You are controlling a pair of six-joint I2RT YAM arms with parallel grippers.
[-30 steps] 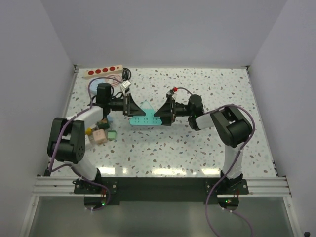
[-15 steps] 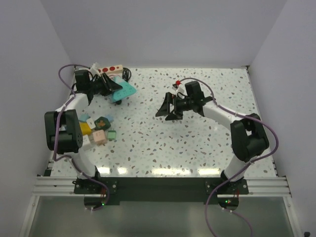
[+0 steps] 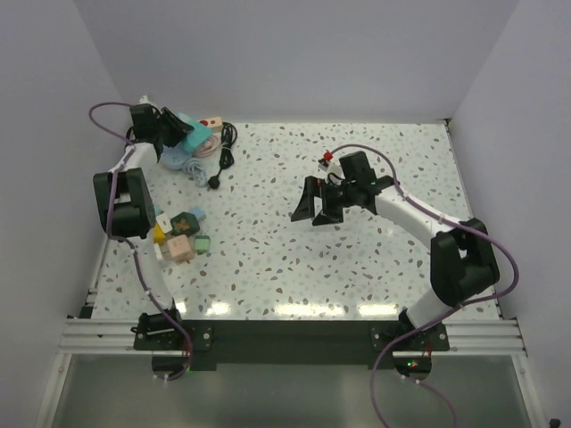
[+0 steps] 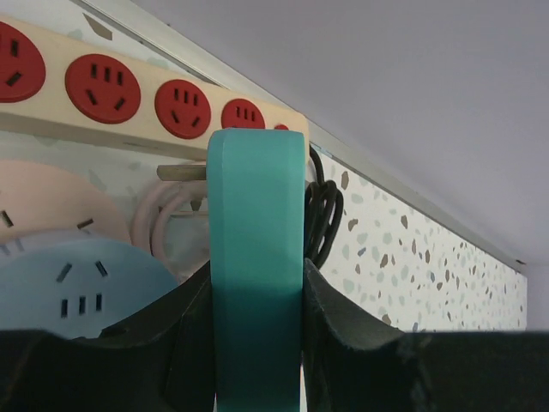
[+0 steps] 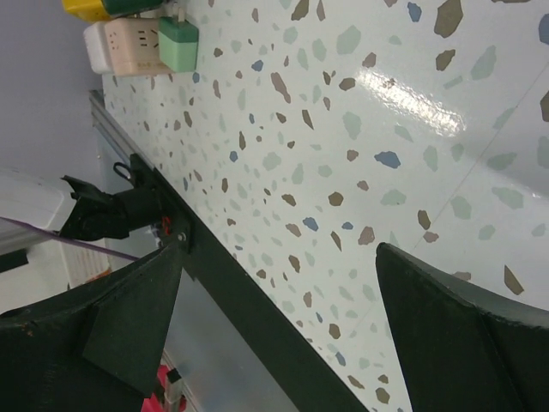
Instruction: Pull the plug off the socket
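Note:
The socket (image 3: 212, 122), a cream strip with red outlets (image 4: 111, 87), lies along the back-left wall. The small black plug (image 3: 217, 183) lies on the table in front of it at the end of a thin black cord (image 3: 224, 153), apart from the strip. My left gripper (image 3: 189, 134) is at that corner, shut on a flat teal piece (image 4: 257, 240) held on edge just short of the strip's end. My right gripper (image 3: 315, 208) hovers over the middle of the table, its fingers (image 5: 446, 326) wide apart with nothing between them.
A pink disc (image 4: 51, 197) and a light-blue disc (image 4: 81, 292) with their cables lie just under the strip. Several small coloured adapters (image 3: 178, 234) sit at the left edge, also at the top left of the right wrist view (image 5: 141, 39). White walls close the back and sides.
Both grippers held the teal piece at mid-table. The right one let go and opened wide. The left arm swung the piece to the back-left corner by the strip.

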